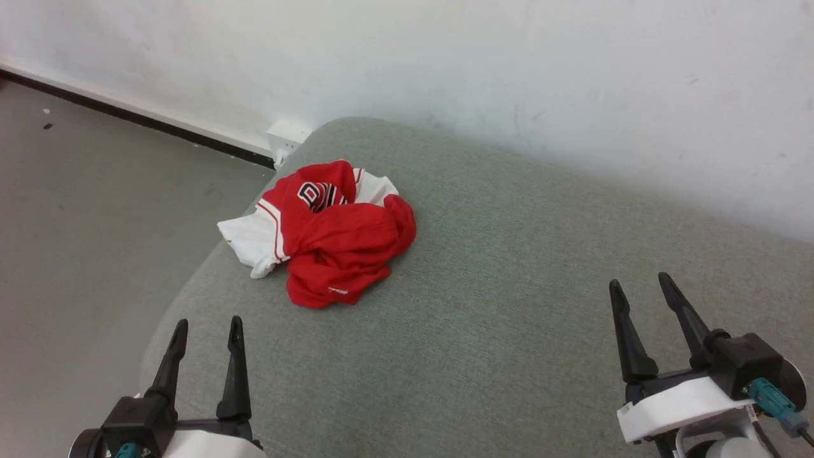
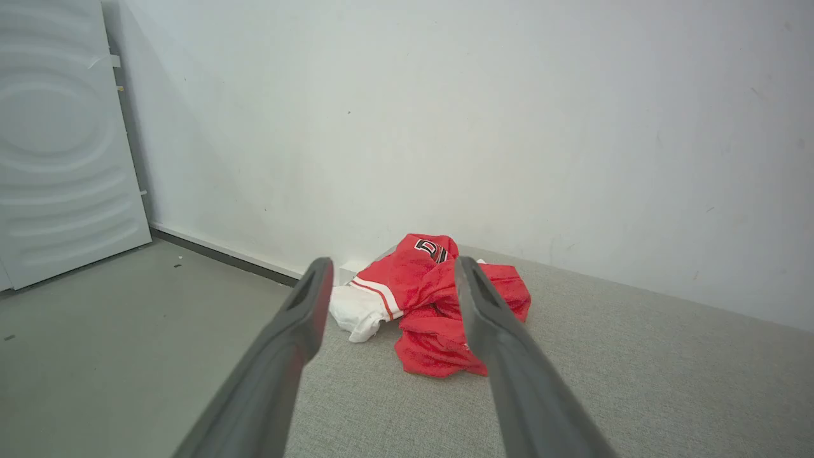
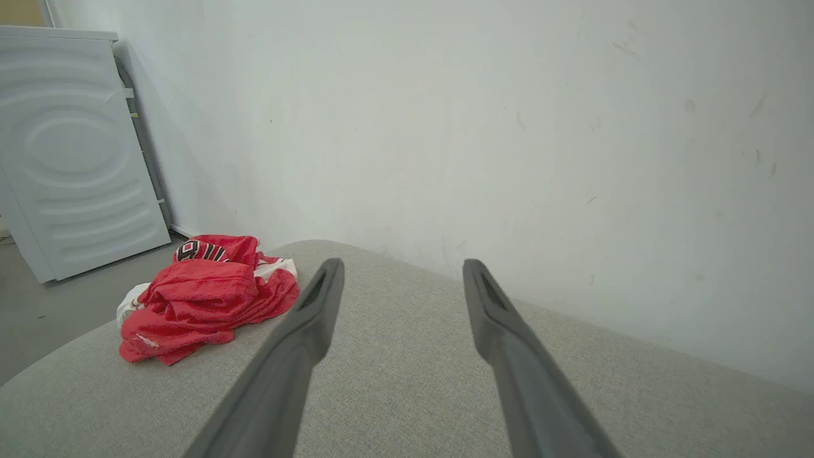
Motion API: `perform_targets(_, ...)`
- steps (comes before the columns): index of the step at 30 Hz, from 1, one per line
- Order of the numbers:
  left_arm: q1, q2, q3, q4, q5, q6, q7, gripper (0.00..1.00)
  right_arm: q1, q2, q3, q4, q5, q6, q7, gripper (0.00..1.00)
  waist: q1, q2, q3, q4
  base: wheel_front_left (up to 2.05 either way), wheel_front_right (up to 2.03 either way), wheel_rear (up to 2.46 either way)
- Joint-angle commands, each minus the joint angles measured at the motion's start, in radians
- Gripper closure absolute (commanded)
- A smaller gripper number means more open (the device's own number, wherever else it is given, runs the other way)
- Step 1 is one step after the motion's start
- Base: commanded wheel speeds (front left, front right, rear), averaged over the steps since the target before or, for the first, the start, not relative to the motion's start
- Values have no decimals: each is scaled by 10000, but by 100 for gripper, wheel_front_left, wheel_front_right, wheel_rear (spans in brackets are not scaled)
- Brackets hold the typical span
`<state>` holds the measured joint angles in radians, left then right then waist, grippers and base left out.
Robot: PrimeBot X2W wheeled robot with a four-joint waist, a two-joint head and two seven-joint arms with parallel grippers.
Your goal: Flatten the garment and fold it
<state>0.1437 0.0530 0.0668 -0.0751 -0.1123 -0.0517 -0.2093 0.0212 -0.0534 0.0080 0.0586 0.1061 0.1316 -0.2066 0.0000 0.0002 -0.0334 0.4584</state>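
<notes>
- Left gripper: I read its two dark fingers as spread, with a plain gap between the tips and nothing held. It hovers over the near left edge of the grey cushion.
- Right gripper: its fingers are parted to much the same width and are also empty. In the head view they lean slightly towards the left gripper, above the near right part of the cushion.
- The garment: it lies ahead of the left gripper and a little to that gripper's right, well apart from the fingertips. In the left wrist view I see it framed between the two fingers. From the right gripper it sits ahead and far off to the left.
- Form of the garment: a crumpled heap, unfolded, resting on the cushion near its far left rounded corner.
- White sleeve: edged with red stripes, it sticks out on the side away from the right gripper.
- Black lettering: outlined in white, it shows on the heap's far side.
- Floor: grey, it lies to the outside of the left gripper.
- White box: it sits at the wall's foot, just past the garment.
- Wall: pale, it stands beyond the cushion, ahead of both grippers.
- White ribbed panel: it stands farther left along the wall.
</notes>
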Motion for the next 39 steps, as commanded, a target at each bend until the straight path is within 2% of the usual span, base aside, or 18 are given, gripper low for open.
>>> perform_targets(1, 170, -22, 59, -59, -61, -11, -77, 0, 18, 25, 22, 31, 50, -8, -104, 0, 0, -2, -12, 72, 0, 0, 0)
perform_targets(22, 463, -28, 172, -205, -294, -103, -516, 0, 60, 32, -100, 138, 174, -9, -542, 0, 0, -2, -103, 926, 0, 0, 0)
perform_targets(39, 475, -28, 143, -278, -272, -146, -525, 0, 45, 32, -73, 155, 185, -9, -552, 0, 0, -2, -66, 879, 0, 0, 0)
